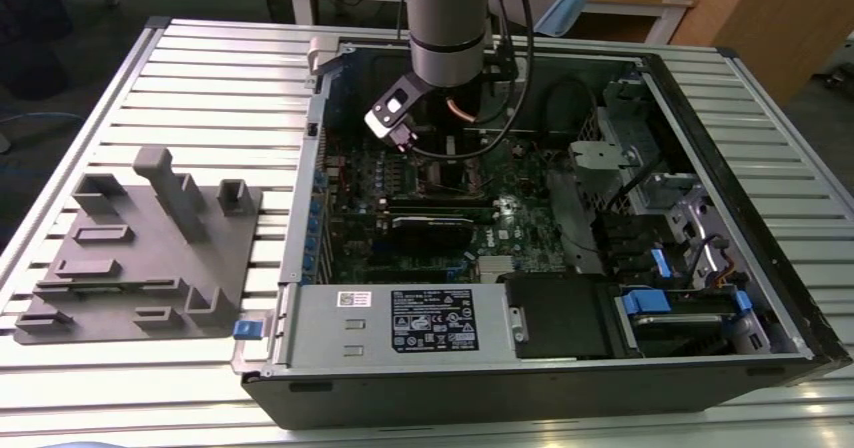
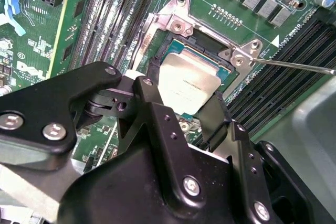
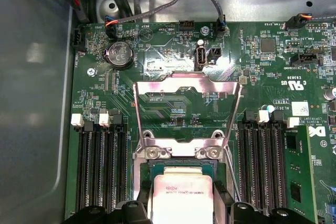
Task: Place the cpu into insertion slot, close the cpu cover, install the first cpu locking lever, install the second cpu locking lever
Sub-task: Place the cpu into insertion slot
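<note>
In both wrist views my gripper [image 2: 182,90] has its black fingers [image 2: 152,77] pressed against two opposite edges of the cpu [image 2: 186,80], so it is shut on it. The silver-faced cpu [image 3: 181,195] lies level in or just above the insertion slot [image 2: 207,41]; I cannot tell if it is fully seated. The cpu cover [image 3: 186,81] stands swung open behind the slot, with the board showing through its window. A thin locking lever [image 2: 294,65] sticks out free beside the slot. In the exterior view the gripper [image 1: 416,148] reaches down into the open computer case [image 1: 747,358].
Rows of black memory slots [image 3: 100,166] flank the socket on both sides. Cables [image 3: 157,3] hang over the board's far edge. A black card [image 1: 430,230] and a power supply [image 1: 427,318] lie nearer the case front. A grey fixture block [image 1: 134,248] sits on the slatted table at the exterior view's left.
</note>
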Tool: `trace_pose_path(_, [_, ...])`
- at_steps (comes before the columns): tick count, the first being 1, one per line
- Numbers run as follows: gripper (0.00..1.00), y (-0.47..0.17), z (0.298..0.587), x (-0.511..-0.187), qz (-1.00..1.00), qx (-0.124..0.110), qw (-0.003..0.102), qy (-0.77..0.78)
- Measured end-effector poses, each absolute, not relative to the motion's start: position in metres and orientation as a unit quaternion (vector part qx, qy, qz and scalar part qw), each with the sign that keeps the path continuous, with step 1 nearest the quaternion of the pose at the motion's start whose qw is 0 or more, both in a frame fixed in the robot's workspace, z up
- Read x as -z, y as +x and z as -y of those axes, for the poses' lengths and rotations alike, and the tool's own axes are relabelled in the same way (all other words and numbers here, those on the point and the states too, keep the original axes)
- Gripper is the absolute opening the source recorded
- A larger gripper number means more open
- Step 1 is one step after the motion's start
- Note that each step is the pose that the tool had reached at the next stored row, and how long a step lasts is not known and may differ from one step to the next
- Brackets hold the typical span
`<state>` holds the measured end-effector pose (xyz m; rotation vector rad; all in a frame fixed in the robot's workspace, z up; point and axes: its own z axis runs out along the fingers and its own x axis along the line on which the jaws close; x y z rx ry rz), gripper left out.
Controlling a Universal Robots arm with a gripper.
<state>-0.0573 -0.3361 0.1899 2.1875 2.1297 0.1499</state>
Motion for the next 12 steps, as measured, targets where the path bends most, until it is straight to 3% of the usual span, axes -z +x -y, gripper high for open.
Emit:
trace_pose_path(4, [0.55,-0.0571,0.3358,-0.1892,-0.696,-0.050,0.042,0.715])
trace_pose_path(5, [0.60,-0.0571,0.3359,-0.1893,-0.696,-0.050,0.042,0.715])
trace_pose_path(12, [0.60,-0.0573,0.3361,-0.1948,-0.696,-0.049,0.042,0.715])
